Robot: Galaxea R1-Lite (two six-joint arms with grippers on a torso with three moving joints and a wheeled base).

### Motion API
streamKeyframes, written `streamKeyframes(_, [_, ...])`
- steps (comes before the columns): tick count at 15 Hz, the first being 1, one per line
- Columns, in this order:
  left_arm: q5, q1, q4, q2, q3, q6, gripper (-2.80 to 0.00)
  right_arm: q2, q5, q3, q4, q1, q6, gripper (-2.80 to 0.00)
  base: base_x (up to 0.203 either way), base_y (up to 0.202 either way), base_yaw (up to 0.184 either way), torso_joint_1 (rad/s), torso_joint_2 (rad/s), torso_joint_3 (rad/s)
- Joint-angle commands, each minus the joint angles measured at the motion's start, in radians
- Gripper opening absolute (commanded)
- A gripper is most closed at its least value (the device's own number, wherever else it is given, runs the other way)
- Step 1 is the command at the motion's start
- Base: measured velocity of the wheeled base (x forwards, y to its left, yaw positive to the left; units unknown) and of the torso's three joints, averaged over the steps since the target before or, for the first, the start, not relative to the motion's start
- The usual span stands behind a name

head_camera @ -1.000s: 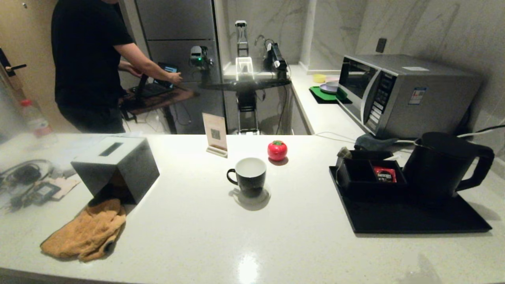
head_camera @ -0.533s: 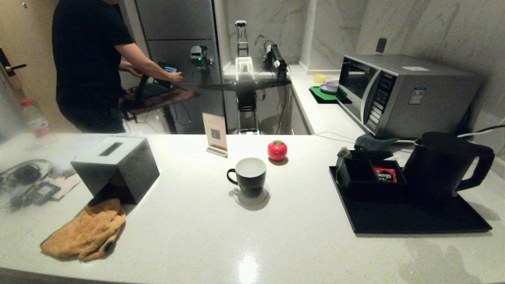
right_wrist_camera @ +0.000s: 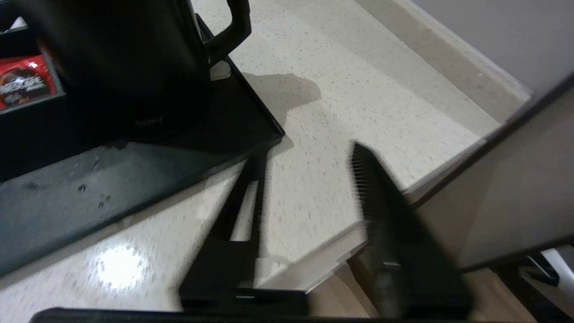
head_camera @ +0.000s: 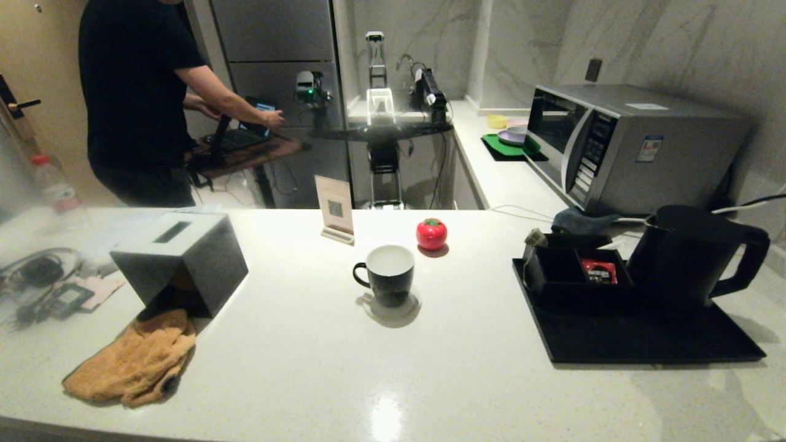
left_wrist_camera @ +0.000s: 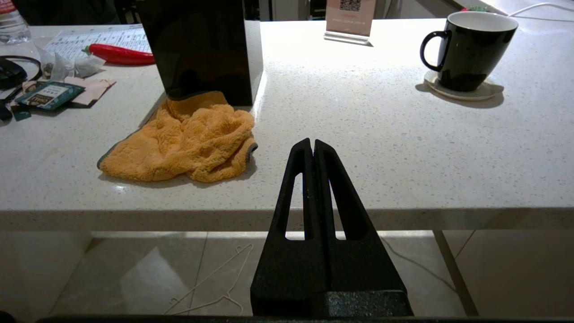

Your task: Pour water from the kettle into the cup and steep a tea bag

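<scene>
Over the counter's near right corner, the right gripper hangs with fingers spread, holding and touching nothing, beside the black tray carrying the kettle. Left gripper sits pressed together above counter height at the near edge. The cup stands mid-counter. A red sachet reads "Nescafe".

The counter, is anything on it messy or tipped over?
Yes. The dark box sits flat, with a crumpled orange cloth bunched at its open side. The cup and kettle stand upright, and nothing looks spilled.
</scene>
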Motion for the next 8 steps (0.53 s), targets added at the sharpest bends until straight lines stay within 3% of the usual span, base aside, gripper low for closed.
streamKeyframes(1, [0.000,0.000,0.000,0.002,0.000,0.000,-2.80,0.118,0.000,0.001,-0.063,0.000,0.001,0.00,0.000,0.000,0.000,0.000,0.00,0.000])
streamKeyframes(8, [0.000,0.000,0.000,0.002,0.000,0.000,-2.80,0.461,0.006,-0.003,-0.463,0.000,0.003,0.00,0.000,0.000,0.000,0.000,0.00,0.000])
